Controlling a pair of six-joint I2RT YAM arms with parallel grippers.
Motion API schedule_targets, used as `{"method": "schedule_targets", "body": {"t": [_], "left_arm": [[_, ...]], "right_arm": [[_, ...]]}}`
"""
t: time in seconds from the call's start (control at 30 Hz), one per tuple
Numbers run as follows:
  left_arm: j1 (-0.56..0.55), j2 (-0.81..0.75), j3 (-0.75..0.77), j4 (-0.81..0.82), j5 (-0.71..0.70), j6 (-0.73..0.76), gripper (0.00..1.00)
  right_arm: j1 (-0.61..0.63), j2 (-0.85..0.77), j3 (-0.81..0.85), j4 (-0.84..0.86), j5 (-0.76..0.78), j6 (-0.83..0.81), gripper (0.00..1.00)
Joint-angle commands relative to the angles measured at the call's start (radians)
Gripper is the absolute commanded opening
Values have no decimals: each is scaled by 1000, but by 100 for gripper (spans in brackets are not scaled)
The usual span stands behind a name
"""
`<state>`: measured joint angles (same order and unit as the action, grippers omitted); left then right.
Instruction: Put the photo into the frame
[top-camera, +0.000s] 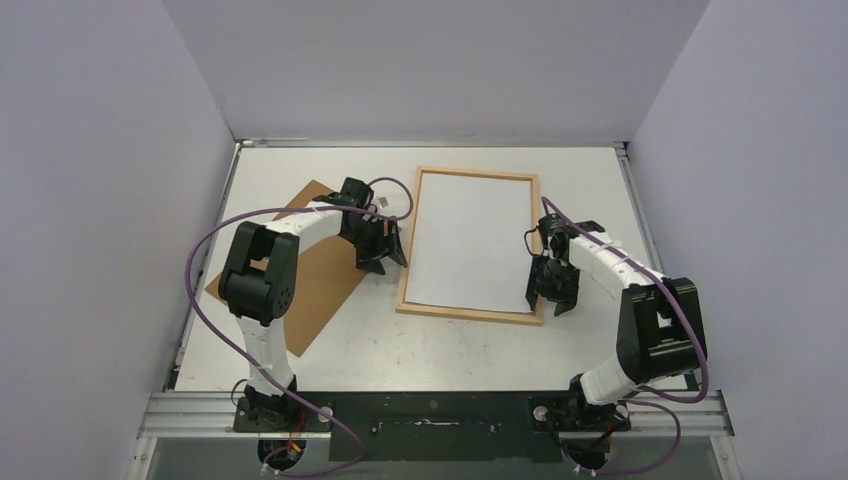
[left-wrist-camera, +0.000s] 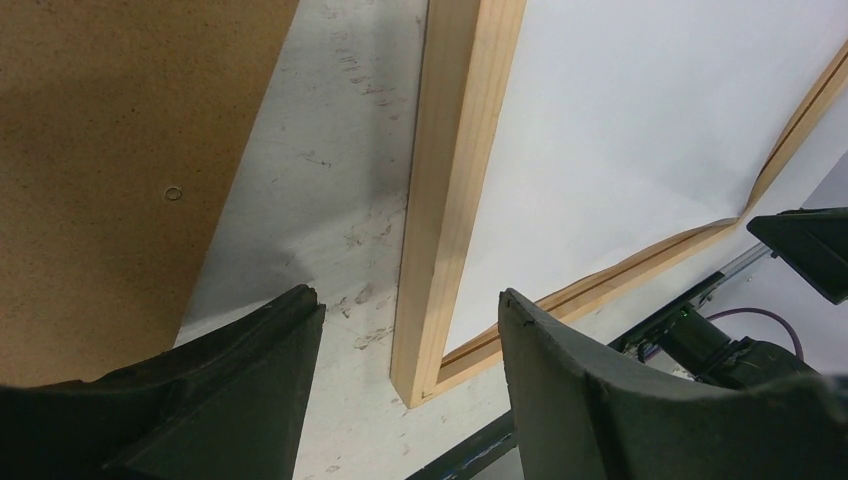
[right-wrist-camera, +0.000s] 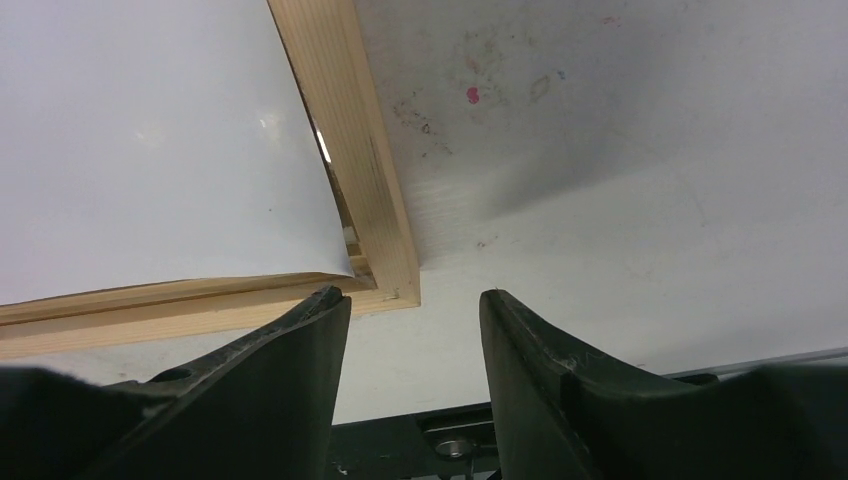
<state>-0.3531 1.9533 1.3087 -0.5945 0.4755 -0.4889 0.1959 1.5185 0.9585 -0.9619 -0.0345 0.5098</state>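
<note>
Evidently both jaws stand apart (gripping nothing) at opposite outer edges of the frame (top-camera: 478, 173).

Robot lab cell: my two arms (top-camera: 260, 275) are bolted to a metal rail (top-camera: 190, 412) at the near edge of a scuffed white bench (top-camera: 440, 350). Plain pale walls (top-camera: 430, 60) box it in on three sides, and purple cables (top-camera: 191, 275) loop off the arms.

1. left arm (top-camera: 262, 275) rises from the lower left of the top view, elbow bent, forearm reaching right toward centre.
2. left gripper (top-camera: 381, 250) points down, jaws apart, empty.
3. right arm (top-camera: 650, 325) rises from the lower right, forearm reaching left.
4. right gripper (top-camera: 553, 292) points down, jaws apart, empty.
</note>
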Motion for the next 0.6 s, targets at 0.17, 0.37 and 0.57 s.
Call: {"method": "schedule_targets", "body": {"t": [0.17,0.37,0.57], "left_arm": [[-10,8,12,-2,-5,21,62],[-10,7,20,-6,-7,20,62],[-10,0,49,-31,-19,34,62]], "right_arm": [[-7,24,-10,76,31,20,50],[-7,55,-26,109,31,26,49],[-7,57,-41,109,31,17,34]]}}
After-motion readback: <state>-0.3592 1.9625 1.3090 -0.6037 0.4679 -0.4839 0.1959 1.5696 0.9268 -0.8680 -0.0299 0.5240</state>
